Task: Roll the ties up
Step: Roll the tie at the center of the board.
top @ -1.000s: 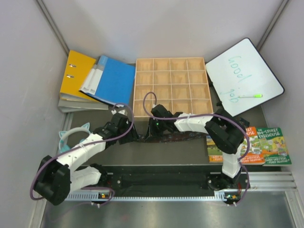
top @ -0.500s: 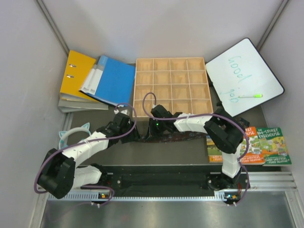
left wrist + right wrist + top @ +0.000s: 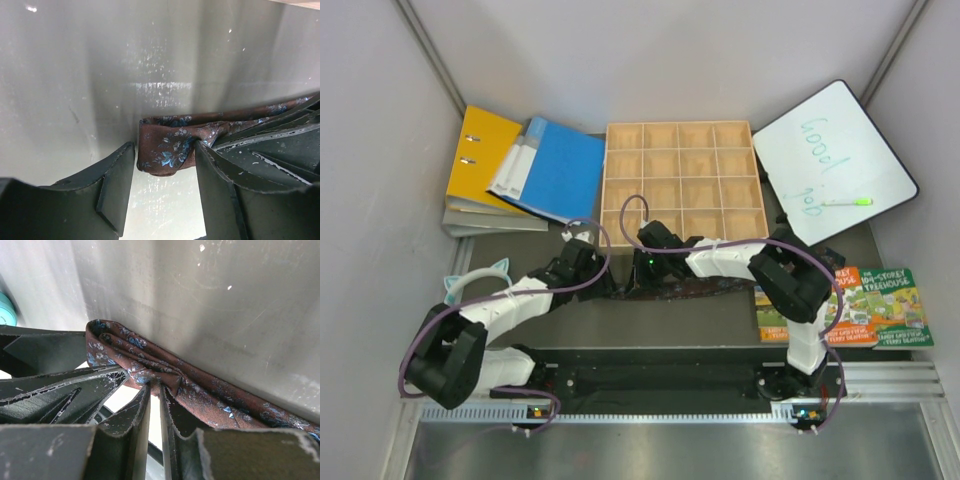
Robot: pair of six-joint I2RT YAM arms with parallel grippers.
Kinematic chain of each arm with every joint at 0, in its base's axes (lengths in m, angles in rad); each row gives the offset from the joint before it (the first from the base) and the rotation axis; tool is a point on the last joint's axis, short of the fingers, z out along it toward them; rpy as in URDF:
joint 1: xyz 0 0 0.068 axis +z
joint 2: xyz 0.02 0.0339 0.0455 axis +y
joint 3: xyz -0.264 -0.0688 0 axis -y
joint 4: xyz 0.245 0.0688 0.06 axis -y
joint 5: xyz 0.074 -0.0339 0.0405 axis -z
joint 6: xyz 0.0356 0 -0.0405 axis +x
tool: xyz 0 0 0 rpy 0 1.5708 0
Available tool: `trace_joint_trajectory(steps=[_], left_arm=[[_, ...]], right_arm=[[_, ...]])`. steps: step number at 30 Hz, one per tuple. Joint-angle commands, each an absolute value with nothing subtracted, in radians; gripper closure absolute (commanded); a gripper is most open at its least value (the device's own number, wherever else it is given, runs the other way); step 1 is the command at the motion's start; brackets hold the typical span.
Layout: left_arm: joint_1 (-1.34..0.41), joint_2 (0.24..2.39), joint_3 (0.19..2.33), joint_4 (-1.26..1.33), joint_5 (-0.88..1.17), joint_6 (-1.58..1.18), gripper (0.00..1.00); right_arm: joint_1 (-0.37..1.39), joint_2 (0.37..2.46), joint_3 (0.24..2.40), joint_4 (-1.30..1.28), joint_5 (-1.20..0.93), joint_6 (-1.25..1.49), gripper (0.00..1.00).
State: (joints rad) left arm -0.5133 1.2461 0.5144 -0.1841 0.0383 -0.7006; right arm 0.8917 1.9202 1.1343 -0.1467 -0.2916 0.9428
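- Top external view: a grey metal bench (image 3: 670, 322) sits boxed in by plain white walls (image 3: 670, 60).
- At the back of the bench lie a yellow binder (image 3: 475, 150) and a blue binder (image 3: 558, 170), a wooden tray (image 3: 680, 125) with a grid of compartments, and a whiteboard (image 3: 835, 150) with green writing and a green marker (image 3: 847, 202) on it.
- A picture book (image 3: 880, 305) lies at the right side and a teal headband (image 3: 470, 285) at the left.
- Both arms reach in to meet near the middle, just in front of the tray. The tie (image 3: 705, 288) lies there as a dark strip stretched along the bench under the right arm. The left end effector (image 3: 603, 283) and the right end effector (image 3: 632, 280) are close together at its left end.
- Left wrist view: the bench (image 3: 100, 75) is dull, scuffed metal with soft glare. The left end effector (image 3: 165, 150) has its fingers (image 3: 117, 185) spread apart, straddling the folded end of the brown, blue-flecked tie (image 3: 172, 131), which rests on the bench.
- Right wrist view: the bench (image 3: 210, 300) shows fine scratches and small specks. The right end effector (image 3: 155, 390) has its fingers drawn almost together, pinching a puckered fold of the tie (image 3: 205, 392). The tie runs off to the lower right. A sliver of teal (image 3: 4, 310) shows at the left edge.
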Motion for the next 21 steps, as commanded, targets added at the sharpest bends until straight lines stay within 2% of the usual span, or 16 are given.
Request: trace_joint_trajectory(steps=[1, 5, 6, 9, 16, 21], left_arm=[[-0.511, 1.269, 0.473, -0.137, 0.034, -0.692, 0.44], [-0.511, 1.272, 0.453, -0.109, 0.055, -0.706, 0.57], [-0.512, 1.272, 0.449, -0.104, 0.061, -0.706, 0.63], [-0.512, 1.266, 0.439, -0.098, 0.084, -0.713, 0.73], [-0.518, 1.213, 0.462, -0.175, 0.057, -0.724, 0.85], [-0.52, 1.18, 0.5, -0.271, 0.02, -0.736, 0.87]], right_arm=[[0.888, 1.954, 1.146, -0.141, -0.281, 0.922, 0.86], [0.89, 1.957, 1.146, -0.138, -0.281, 0.922, 0.86], [0.888, 1.957, 1.146, -0.138, -0.281, 0.92, 0.86], [0.888, 1.959, 1.146, -0.137, -0.281, 0.923, 0.86], [0.888, 1.962, 1.161, -0.133, -0.288, 0.93, 0.86], [0.891, 1.962, 1.18, -0.135, -0.295, 0.93, 0.86]])
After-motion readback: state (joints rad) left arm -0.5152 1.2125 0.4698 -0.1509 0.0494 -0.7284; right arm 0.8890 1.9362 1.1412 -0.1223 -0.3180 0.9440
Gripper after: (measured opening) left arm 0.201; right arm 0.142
